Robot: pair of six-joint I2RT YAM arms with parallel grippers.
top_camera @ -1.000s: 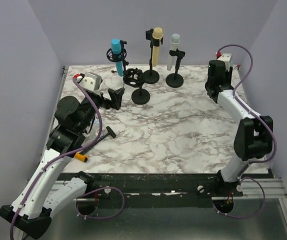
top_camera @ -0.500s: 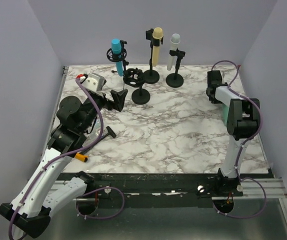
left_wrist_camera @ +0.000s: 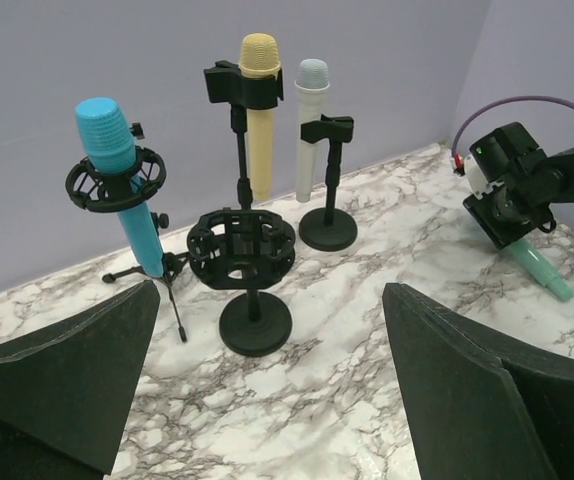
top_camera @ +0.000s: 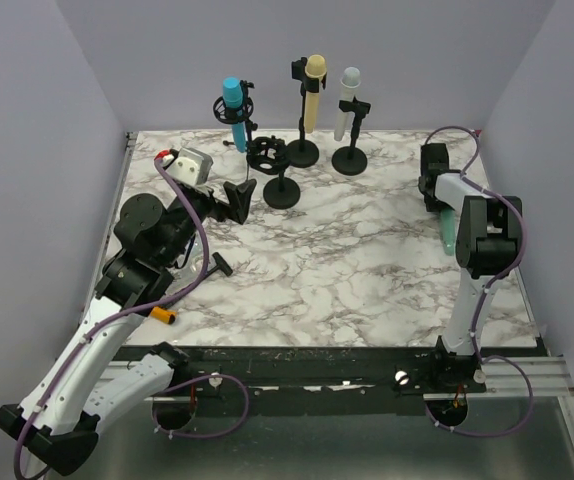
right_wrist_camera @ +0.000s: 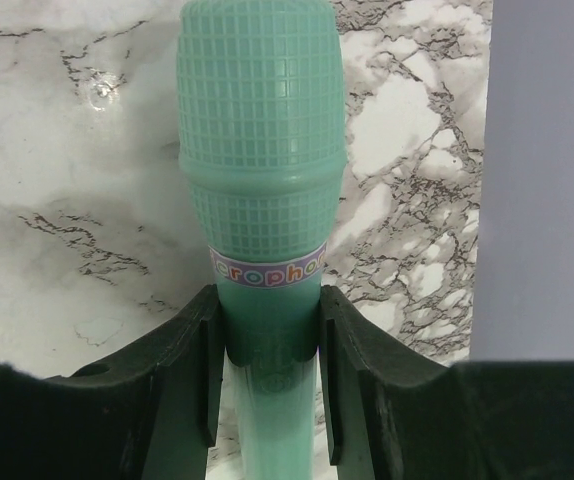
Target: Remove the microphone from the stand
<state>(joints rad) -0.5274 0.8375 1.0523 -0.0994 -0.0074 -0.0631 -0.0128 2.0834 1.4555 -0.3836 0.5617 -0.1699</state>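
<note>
Mint-green plastic mic [right_wrist_camera: 260, 150] is clamped in the right gripper [right_wrist_camera: 267, 345], fingers pinching the narrow neck just below the grille head & its label band. Overhead, it sits low by the right edge of the table [top_camera: 367, 280], well apart from the stands. Its tip looks to be touching the marble, but can't tell for sure from that angle. So it's already off a stand, and the black shock-mount stand [left_wrist_camera: 243, 262] in the middle holds no mic.

Left gripper [left_wrist_camera: 267, 400] is spread wide w/ nothing in it, pointed at the stand row: blue mic [left_wrist_camera: 117, 180] in its ring mount, yellow mic [left_wrist_camera: 259, 100] & white mic [left_wrist_camera: 312, 130] in clips.

Handling: looks like hollow toy plastic, so prob. light & stiff. Smooth body could slip or swivel in a 2-finger pinch. Neck under the head is a fair spot, since the flare should stop it sliding through; mid-body would likely balance better. Not fragile, but no need to over-squeeze.
</note>
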